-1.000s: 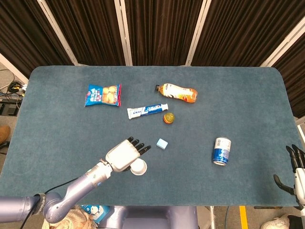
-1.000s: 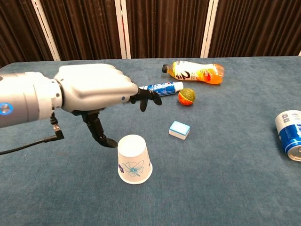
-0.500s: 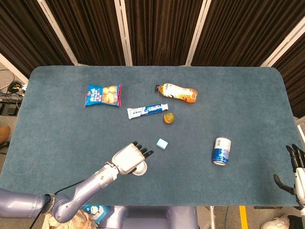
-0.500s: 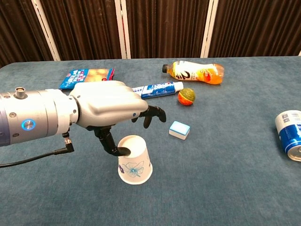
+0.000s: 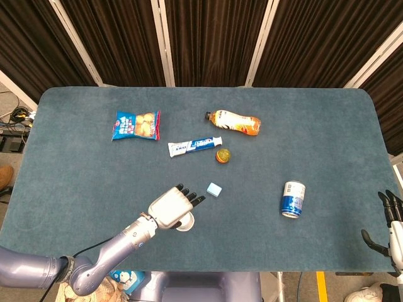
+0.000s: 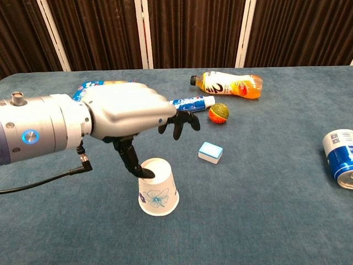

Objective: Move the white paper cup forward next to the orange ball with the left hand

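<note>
The white paper cup (image 6: 158, 189) stands upside down near the table's front edge, with a blue flower print on its side. In the head view much of the cup's top shows from under my left hand (image 5: 170, 208). My left hand (image 6: 128, 112) hovers over the cup with its fingers stretched forward and apart, and its thumb tip touches the cup's top at the left. It holds nothing. The orange ball (image 6: 218, 112) lies farther back and to the right, beside the toothpaste tube (image 6: 190, 102). My right hand (image 5: 390, 225) hangs off the table's right front corner, fingers apart and empty.
A small blue block (image 6: 210, 152) sits between the cup and the ball (image 5: 223, 155). An orange drink bottle (image 6: 230, 84) lies behind the ball. A blue can (image 6: 341, 157) lies at the right. A blue snack bag (image 5: 136, 124) lies at the back left.
My left hand has come slightly down and to the right over the cup, and its thumb has moved from beside the cup to its top. The cup has not moved.
</note>
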Controlling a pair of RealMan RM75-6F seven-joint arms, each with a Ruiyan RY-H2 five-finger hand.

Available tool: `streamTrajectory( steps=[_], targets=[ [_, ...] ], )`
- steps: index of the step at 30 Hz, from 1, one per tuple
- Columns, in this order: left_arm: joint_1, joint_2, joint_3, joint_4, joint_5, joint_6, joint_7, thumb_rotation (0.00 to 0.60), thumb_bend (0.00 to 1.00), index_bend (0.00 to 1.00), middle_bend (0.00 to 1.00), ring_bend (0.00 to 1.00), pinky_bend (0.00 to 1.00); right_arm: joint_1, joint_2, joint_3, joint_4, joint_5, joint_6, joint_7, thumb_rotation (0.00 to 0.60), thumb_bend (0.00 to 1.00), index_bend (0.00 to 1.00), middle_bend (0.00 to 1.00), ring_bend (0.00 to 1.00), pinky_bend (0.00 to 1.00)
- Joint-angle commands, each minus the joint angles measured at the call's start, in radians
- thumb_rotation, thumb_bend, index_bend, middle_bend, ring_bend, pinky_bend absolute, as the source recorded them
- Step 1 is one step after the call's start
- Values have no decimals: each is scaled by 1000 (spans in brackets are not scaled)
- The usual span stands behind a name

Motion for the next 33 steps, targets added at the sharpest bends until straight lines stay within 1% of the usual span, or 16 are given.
streamTrajectory(
  steps=[1,4,9,23,26,30,33],
  targets=[
    [0,16,-2,-19,4,7,-20,600,190,149,288,320,322,0,0,0,0,1,-1,0,600,305,0,0,0,36],
    [-2,32,6,-38,-1,4,-30,600,191,149,289,320,322,0,0,0,0,1,-1,0,600,305,0,0,0,36],
    [-14,47,31,-48,-20,-8,-11,600,190,150,290,320,322,0,0,0,-1,1,0,-3,600,306,0,0,0,35],
    [-41,3,64,-21,-89,4,25,600,193,156,295,322,322,1,1,1,-2,2,-2,1,600,305,0,0,0,35],
    [-47,-2,72,-17,-100,9,34,600,218,172,312,341,329,0,1,1,-2,2,-2,2,600,305,0,0,0,35],
    [-48,-8,74,-14,-100,22,30,600,265,203,348,397,387,0,1,1,-3,3,-2,2,600,305,0,0,0,35],
    [-48,-10,78,-7,-91,31,25,600,269,214,361,410,397,1,2,1,-4,3,-2,1,600,305,0,0,0,35]
  ],
)
